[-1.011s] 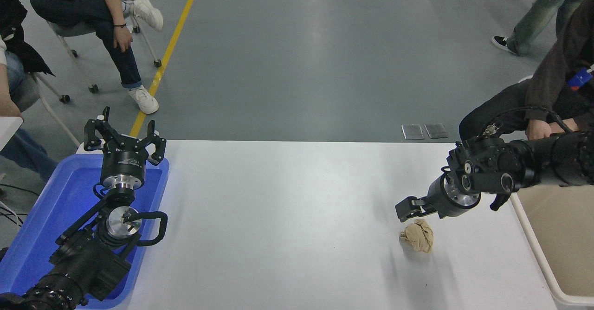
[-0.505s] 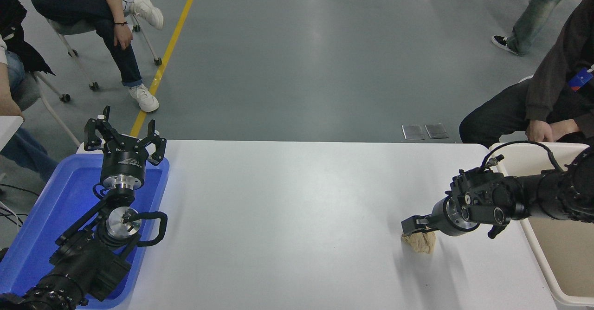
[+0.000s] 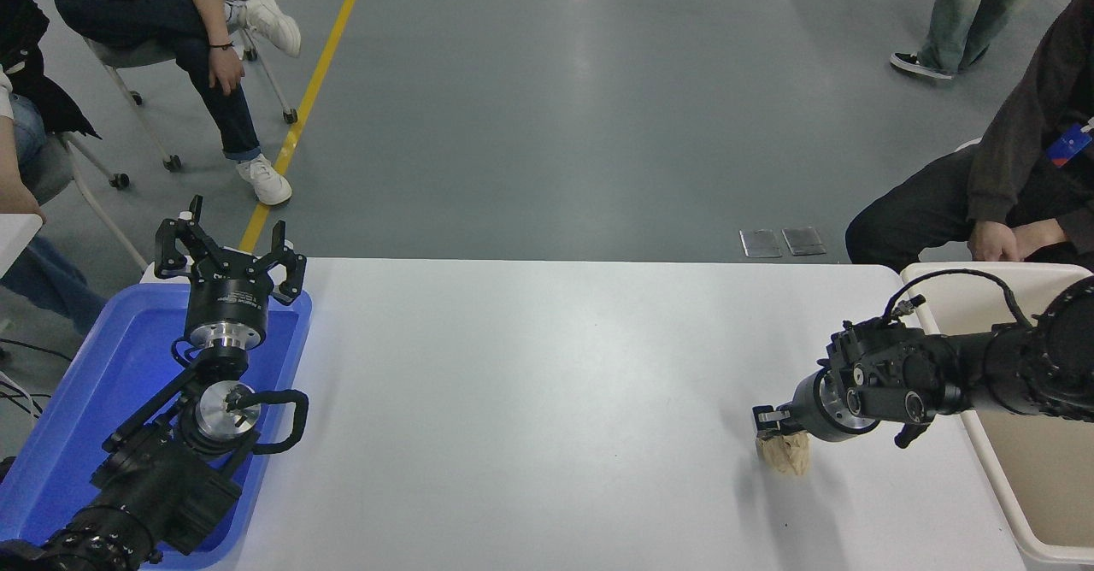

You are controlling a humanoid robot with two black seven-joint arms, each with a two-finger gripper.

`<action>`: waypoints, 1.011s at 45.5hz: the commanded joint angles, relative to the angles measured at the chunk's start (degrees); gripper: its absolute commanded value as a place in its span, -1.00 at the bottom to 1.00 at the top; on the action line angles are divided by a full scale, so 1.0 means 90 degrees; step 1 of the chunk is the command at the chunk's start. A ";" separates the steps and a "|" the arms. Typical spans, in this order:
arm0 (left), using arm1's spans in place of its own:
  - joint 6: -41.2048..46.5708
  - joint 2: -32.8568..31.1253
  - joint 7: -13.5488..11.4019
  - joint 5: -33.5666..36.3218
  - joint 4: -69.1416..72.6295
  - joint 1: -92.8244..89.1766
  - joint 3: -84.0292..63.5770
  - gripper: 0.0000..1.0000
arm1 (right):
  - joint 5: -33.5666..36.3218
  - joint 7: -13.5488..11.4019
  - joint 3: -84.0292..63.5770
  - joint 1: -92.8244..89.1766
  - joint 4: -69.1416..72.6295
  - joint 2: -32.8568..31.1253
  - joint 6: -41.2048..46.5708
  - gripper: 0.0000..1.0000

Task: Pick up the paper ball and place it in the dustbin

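The tan-brown crumpled paper ball (image 3: pixel 786 454) rests on the white table (image 3: pixel 530 400) at the right. My right gripper (image 3: pixel 776 431) comes in from the right edge, sits low over the ball and is closed on its top half, which it hides. The cream-beige dustbin (image 3: pixel 1051 485) stands at the table's right edge, directly behind my right arm. My left gripper (image 3: pixel 229 246) is open and parked over the blue tray at the lower left.
A shallow blue tray (image 3: pixel 77 417) lies at the table's left edge under the left arm. One person sits at the far right behind the dustbin, a hand (image 3: pixel 991 242) near its rim. Others sit at the far left; someone walks past at top right.
My right gripper has dropped from just above the ball down onto it and closed. The ball has shifted slightly to the right and looks squeezed. The left arm has not moved.
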 commanded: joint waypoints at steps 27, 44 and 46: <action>0.0000 0.0000 0.0009 0.0000 -0.0008 0.0000 0.0000 0.98 | 0.0019 0.0017 -0.1804 0.5887 0.3378 -0.1432 0.1756 -1.00; 0.0000 0.0000 0.0009 0.0000 0.0002 0.0000 0.0000 0.98 | 0.0038 -0.0061 -0.2029 0.7060 0.4033 -0.1334 0.2304 -1.00; 0.0000 0.0000 0.0009 0.0000 0.0002 0.0000 0.0000 0.98 | 0.0048 -0.0061 -0.2058 0.7070 0.4043 -0.1305 0.2304 -1.00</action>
